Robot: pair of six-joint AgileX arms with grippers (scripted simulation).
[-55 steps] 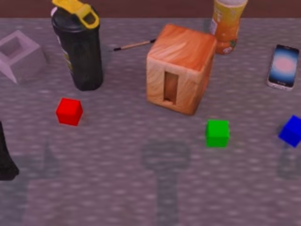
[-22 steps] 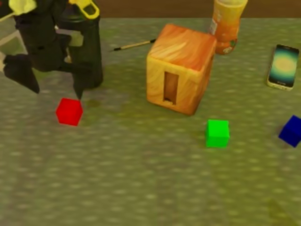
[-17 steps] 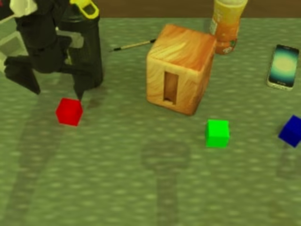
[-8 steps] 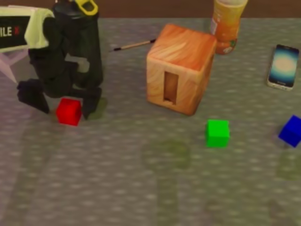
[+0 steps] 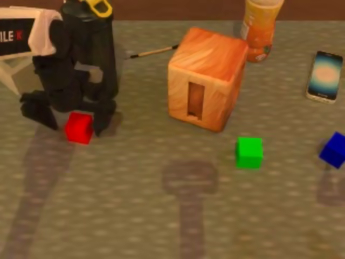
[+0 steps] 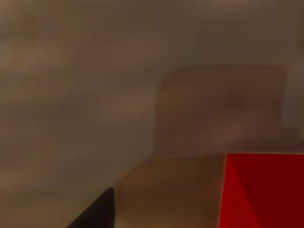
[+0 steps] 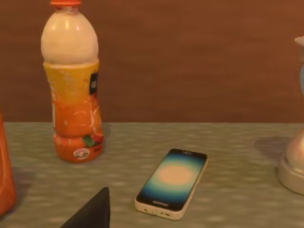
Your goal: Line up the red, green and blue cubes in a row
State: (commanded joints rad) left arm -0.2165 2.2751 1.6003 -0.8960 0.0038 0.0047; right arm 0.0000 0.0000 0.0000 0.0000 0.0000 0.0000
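Three small cubes sit on the table from above: the red cube (image 5: 79, 128) at the left between the spread fingers of the left gripper (image 5: 73, 117), the green cube (image 5: 249, 152) below the slotted wooden box (image 5: 207, 78), the blue cube (image 5: 333, 149) at the right edge. Close up, the left wrist sees the red cube (image 6: 263, 190). The right wrist sees an orange bottle (image 7: 73, 90) and a phone (image 7: 172, 182); I cannot tell how that claw stands.

A mottled grey-green table (image 5: 161, 226) meets a dark brown wall (image 7: 190, 57).
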